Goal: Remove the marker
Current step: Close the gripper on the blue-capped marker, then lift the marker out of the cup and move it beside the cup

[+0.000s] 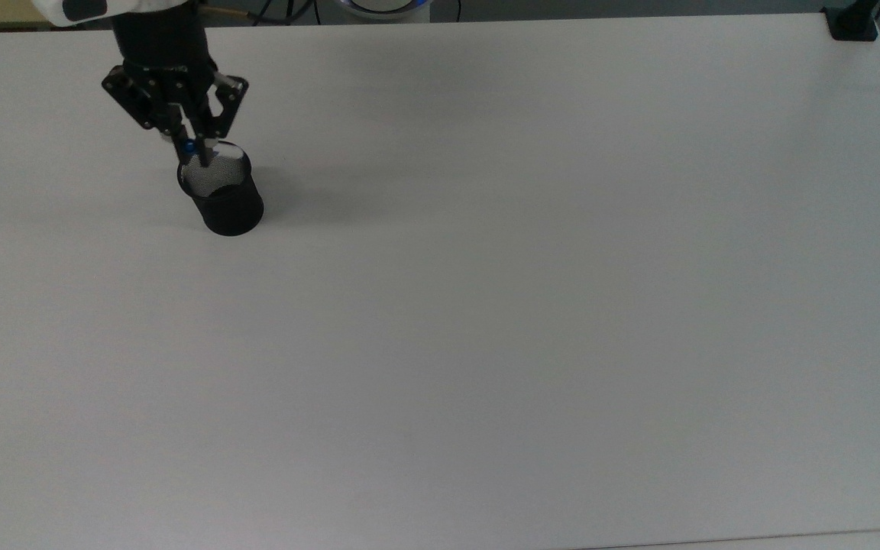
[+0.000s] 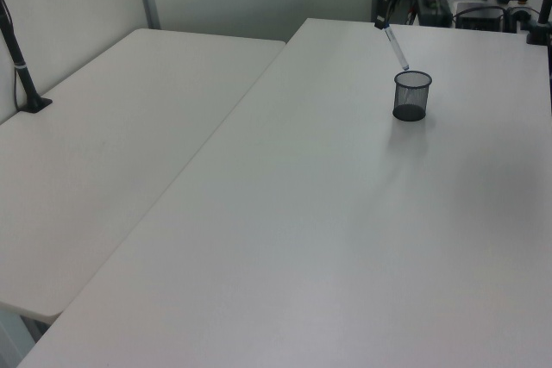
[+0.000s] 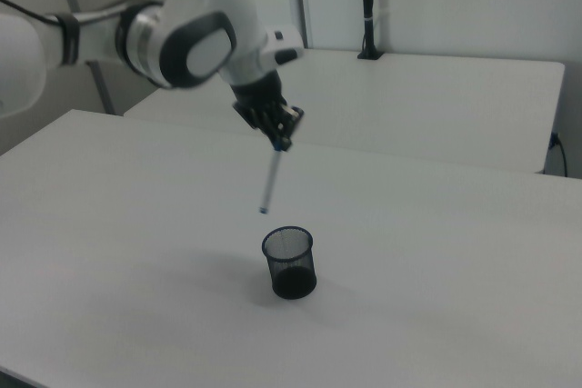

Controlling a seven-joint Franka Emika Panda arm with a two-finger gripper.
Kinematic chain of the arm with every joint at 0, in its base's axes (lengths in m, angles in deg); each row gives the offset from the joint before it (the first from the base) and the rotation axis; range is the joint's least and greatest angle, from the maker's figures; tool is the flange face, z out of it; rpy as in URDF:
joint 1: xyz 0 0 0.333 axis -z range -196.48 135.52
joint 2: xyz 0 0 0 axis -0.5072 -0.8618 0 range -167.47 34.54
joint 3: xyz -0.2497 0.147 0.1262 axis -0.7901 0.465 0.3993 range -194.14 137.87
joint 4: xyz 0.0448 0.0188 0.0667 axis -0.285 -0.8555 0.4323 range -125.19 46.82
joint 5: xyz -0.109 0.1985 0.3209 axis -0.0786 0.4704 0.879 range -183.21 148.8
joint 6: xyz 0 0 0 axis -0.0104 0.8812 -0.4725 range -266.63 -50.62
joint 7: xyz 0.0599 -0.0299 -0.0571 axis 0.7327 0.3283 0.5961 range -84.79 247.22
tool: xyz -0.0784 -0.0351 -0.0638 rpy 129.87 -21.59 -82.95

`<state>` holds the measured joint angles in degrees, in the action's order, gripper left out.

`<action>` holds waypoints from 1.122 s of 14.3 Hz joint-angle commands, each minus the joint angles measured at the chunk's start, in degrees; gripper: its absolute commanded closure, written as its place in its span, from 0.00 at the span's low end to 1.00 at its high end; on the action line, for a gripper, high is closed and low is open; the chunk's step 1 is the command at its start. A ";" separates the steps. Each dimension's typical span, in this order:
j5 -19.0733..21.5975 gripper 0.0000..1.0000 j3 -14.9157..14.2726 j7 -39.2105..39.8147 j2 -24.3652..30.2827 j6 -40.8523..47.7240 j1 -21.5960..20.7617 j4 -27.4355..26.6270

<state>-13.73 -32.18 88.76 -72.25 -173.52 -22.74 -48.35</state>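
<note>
White table (image 3: 436, 315); jaws grip marker (image 3: 270, 179), print unreadable.

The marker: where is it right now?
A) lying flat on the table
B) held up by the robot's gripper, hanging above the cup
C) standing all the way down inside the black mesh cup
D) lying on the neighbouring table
B: in the right view the gripper is shut on the marker at its top end, and its lower tip hangs clear above the rim of the black mesh cup.
</note>
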 commanded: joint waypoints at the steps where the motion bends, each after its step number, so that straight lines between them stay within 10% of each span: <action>1: 1.97 1.00 0.08 -1.74 -6.07 9.57 -4.82 9.43; 16: -8.12 0.96 0.00 -14.04 -31.47 -21.01 -10.73 12.33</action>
<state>-18.03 -31.69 79.33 -99.46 -189.88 -32.76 -36.74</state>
